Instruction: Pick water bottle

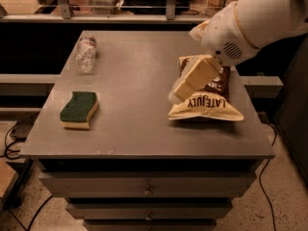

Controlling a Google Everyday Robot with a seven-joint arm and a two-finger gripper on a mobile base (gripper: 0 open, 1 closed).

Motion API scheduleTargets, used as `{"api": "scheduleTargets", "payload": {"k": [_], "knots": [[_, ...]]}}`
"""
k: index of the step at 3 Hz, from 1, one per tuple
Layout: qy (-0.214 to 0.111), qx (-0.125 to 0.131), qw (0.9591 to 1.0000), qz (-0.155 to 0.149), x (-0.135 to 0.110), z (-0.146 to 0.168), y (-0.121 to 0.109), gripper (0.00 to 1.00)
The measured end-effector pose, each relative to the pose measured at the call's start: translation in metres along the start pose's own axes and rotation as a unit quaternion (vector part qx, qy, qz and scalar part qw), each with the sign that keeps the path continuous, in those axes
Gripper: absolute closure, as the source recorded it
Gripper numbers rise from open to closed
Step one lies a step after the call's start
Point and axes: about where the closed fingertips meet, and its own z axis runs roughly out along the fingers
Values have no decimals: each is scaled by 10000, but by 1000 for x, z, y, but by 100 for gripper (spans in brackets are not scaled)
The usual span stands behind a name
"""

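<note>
The water bottle (85,53) is small, clear and crinkled. It lies on its side at the far left of the grey table (139,124), with its cap end pointing away. My gripper (180,93) hangs on the white arm from the upper right, above the table's right half and in front of a chip bag (207,100). It is far to the right of the bottle and holds nothing that I can see.
A green sponge (79,109) with a yellow base lies at the front left of the table. The brown and yellow chip bag lies at the right. Drawers sit under the table. A shelf with clutter runs along the back.
</note>
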Motion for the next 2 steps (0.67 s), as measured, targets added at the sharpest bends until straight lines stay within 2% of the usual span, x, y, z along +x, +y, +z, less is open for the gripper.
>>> {"api": "scheduleTargets", "payload": {"k": [1, 2], "knots": [[-300, 203, 9992, 147, -26, 20, -13, 0], [-485, 479, 9965, 488, -48, 46, -32, 0]]}}
